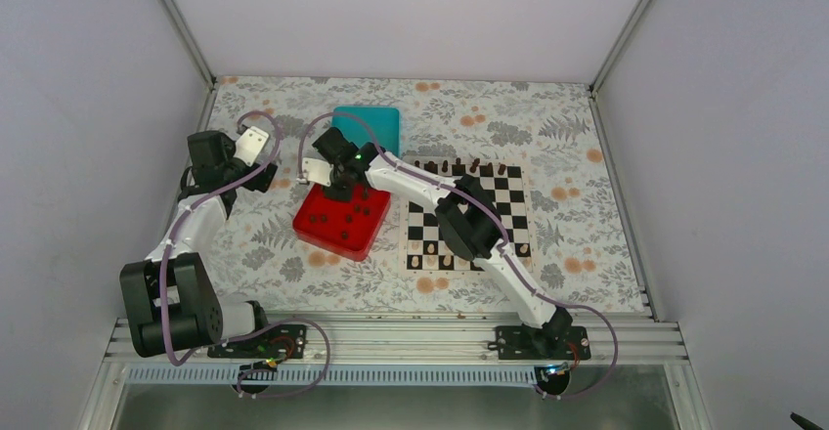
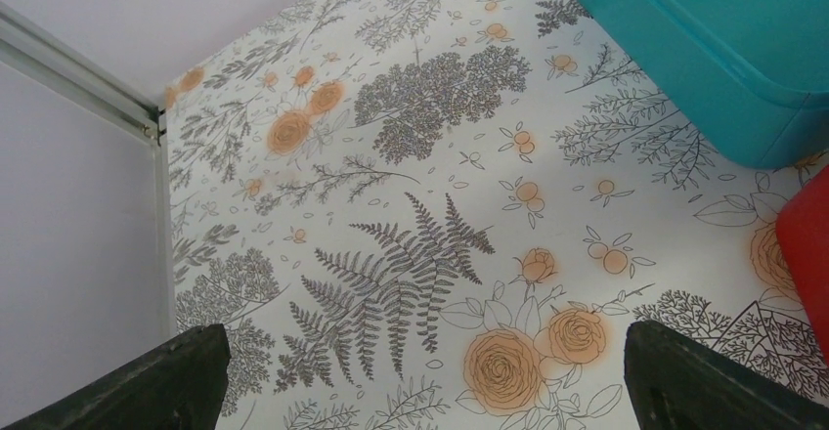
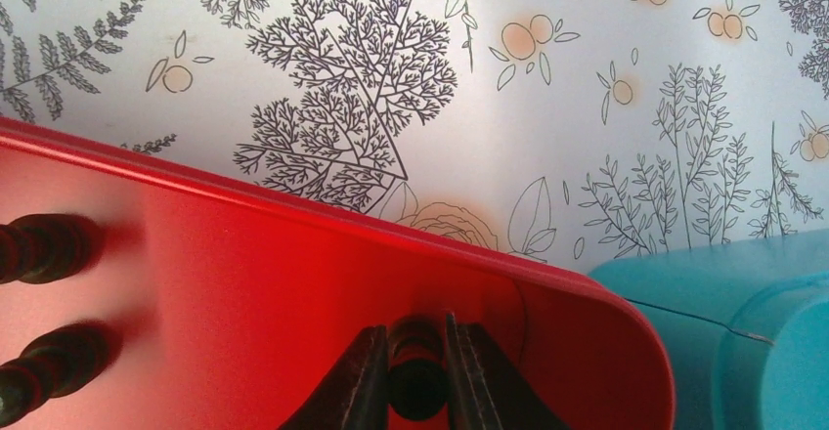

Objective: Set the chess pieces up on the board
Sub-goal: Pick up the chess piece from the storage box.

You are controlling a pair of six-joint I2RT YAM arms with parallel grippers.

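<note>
The small dark brown-black chess piece (image 3: 417, 391) we want sits in the red plastic tray (image 3: 244, 283), near the rim by the teal box (image 3: 704, 332). It is right between the right jaws, which stand narrow but do not yet grip it. Its long axis seems to run along the fingers, though we cannot be sure. The black-and-white chequered board (image 1: 513, 200) lies to the tray's right. The left jaws gape wide and empty over the floral bench (image 2: 411, 107).
</note>
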